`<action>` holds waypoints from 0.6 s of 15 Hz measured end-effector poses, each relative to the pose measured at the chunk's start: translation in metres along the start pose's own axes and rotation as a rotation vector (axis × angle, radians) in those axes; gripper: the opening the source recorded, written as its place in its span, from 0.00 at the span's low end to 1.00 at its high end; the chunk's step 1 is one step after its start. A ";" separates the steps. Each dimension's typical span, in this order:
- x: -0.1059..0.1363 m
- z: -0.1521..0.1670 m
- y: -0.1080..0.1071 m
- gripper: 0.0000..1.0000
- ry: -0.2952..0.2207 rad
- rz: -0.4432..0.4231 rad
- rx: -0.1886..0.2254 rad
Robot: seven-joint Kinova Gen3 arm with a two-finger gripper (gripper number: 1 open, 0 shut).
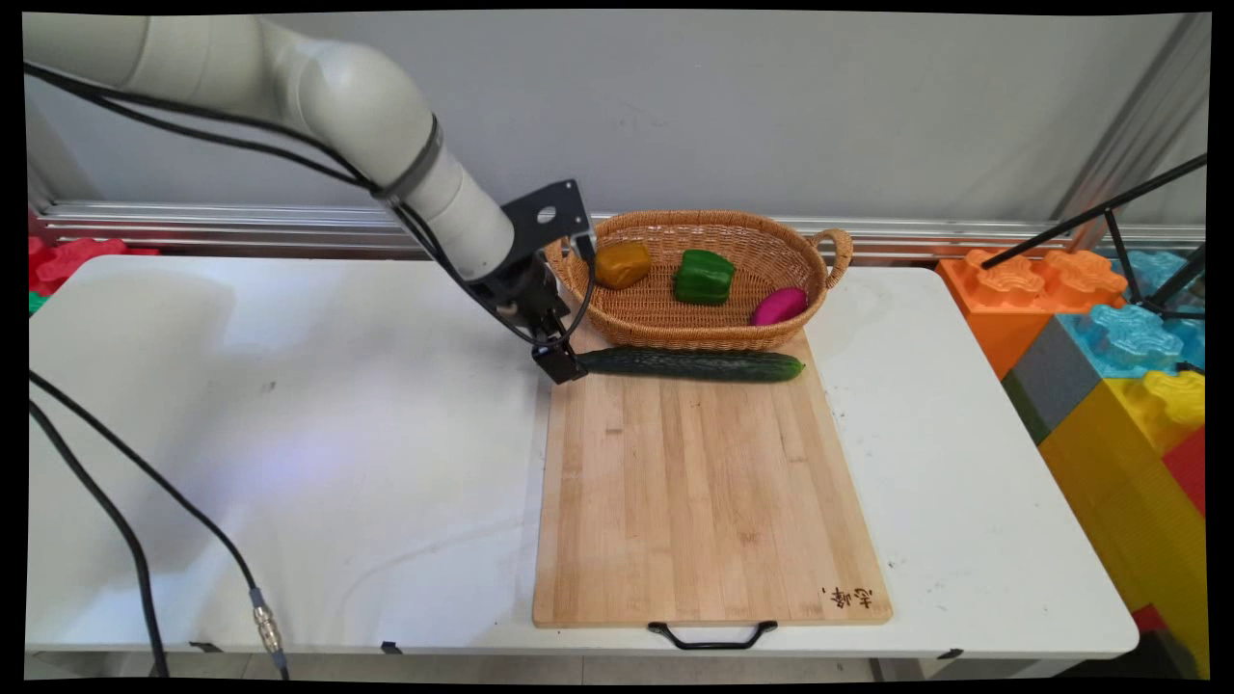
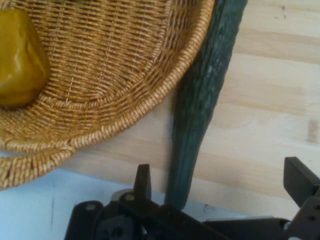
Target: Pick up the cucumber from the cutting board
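In the main view the gripper point(image 1: 559, 366) sits low at the left end of the cucumber point(image 1: 692, 363), which lies across the far edge of the cutting board point(image 1: 694, 501), right against the basket point(image 1: 675, 333) at its 12 o'clock (yellow pepper point(image 1: 622, 264), green pepper point(image 1: 703, 277) and a pink vegetable point(image 1: 779, 306) inside). In the hand view the fingers point(image 2: 143, 181) stand apart, released, straddling the cucumber's point(image 2: 200, 105) tip, which points toward 6 o'clock; the basket point(image 2: 165, 85) rim touches it at 10 o'clock, probably stopping it rolling.

A white rounded arm point(image 1: 318, 87) trailing black cables point(image 1: 193, 125) carries a black end effector point(image 1: 559, 364).
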 end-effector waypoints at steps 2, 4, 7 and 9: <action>-0.004 0.010 0.000 1.00 0.007 -0.001 0.002; -0.007 0.020 -0.001 1.00 0.014 -0.002 0.003; -0.010 0.034 -0.002 1.00 0.028 -0.004 0.007; -0.011 0.043 -0.003 1.00 0.042 -0.006 0.007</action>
